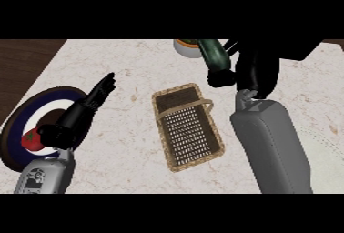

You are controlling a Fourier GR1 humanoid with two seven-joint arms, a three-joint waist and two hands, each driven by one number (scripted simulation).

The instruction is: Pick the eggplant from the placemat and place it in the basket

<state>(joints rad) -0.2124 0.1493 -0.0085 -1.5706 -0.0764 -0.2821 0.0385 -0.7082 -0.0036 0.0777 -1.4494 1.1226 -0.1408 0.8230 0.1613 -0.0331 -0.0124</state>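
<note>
You had the right robot hand (259, 68) at the far side of the tabletop (128, 59), its black fingers (220, 78) curled round the eggplant (214, 54). The eggplant looked dark and greenish, and it stood nearly upright in that grasp, with its top end poking out above the fingers. It was off the placemat (324, 146) (the pale patch at the view's right edge, partly under your grey right forearm) and was not in the basket (162, 132). In the view it showed beyond the basket's far right corner, and how high it hung above the tabletop could not be told. Its upper end overlapped the right side of a small white bowl with an orange inside (185, 47) at the far edge.

The basket was a long wicker one with a handle arched across it. It lay in the middle of the tabletop between your two arms, turned slightly, and nothing showed inside it.

Your left robot hand (84, 111) was on the left with its fingers straight, pointing away from you, and held nothing. It lay partly over a round plate (50, 98) with a blue band and a dark rim. A red fruit (32, 139) sat on that plate, just beside the wrist.
</note>
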